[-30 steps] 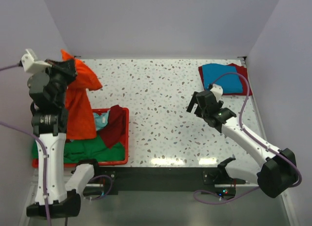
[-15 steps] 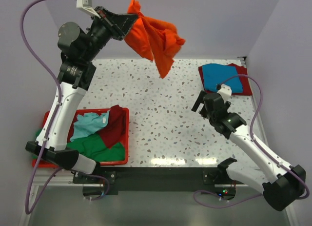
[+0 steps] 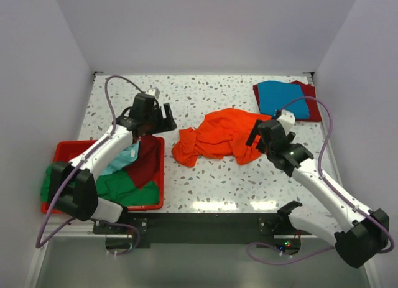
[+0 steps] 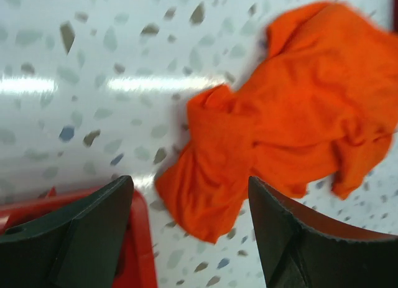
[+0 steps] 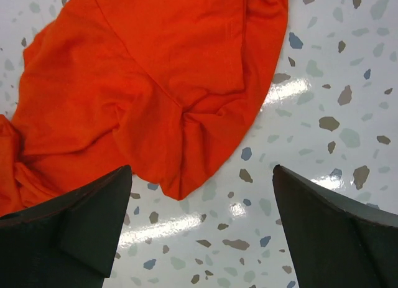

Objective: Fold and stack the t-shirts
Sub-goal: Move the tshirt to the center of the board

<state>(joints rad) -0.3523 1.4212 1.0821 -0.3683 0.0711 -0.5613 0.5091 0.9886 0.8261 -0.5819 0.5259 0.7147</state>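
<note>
The left gripper (image 3: 168, 120) and right gripper (image 3: 255, 134) gape wide and empty, flanking the crumpled bright orange cloth t-shirt (image 3: 217, 137) — pinching bunched layers could skew the fold.

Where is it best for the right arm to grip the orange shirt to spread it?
Probably the pointed corner on the right edge of the orange shirt, coming down from above. It lies thin and flat on the table, just ahead of the open right gripper, while the left end is bunched in folds.
</note>
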